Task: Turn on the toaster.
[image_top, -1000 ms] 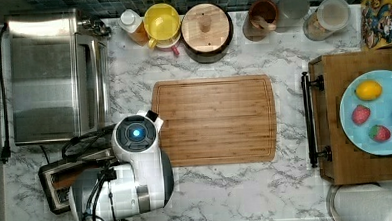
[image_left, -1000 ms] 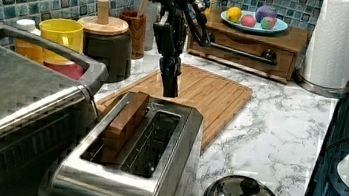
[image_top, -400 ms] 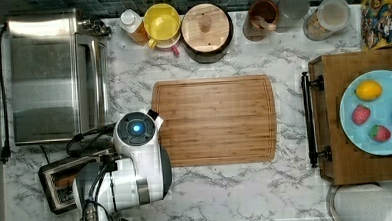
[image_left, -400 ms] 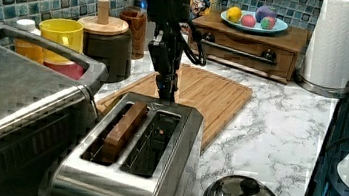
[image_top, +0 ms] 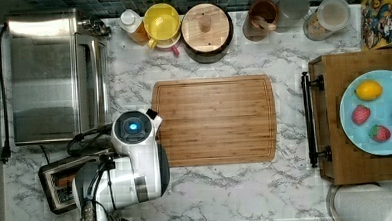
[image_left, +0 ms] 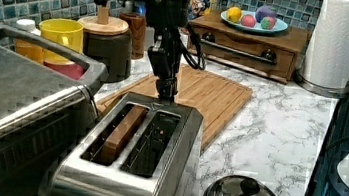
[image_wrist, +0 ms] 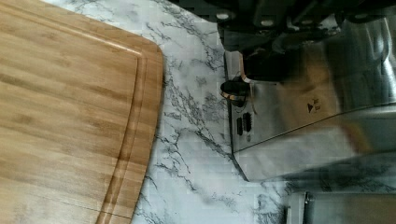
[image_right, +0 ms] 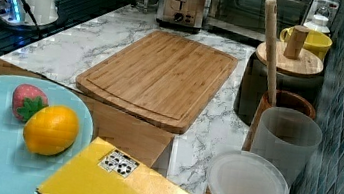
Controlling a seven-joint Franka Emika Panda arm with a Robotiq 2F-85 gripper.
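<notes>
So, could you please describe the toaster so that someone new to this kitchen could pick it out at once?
Find the big stainless toaster oven with the bar handle at the left view's left. Right beside it on the marble counter stands the toaster: a much smaller steel box with two long top slots, a brown slice in one.

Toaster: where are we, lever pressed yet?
Done: a slice sits in one slot of the toaster, and the gripper has reached the toaster's far end, by the cutting board. In hand: in the left view it hangs just above that end, where the lever should be. Left: pressing the lever down; whether contact is made can't be told.
</notes>
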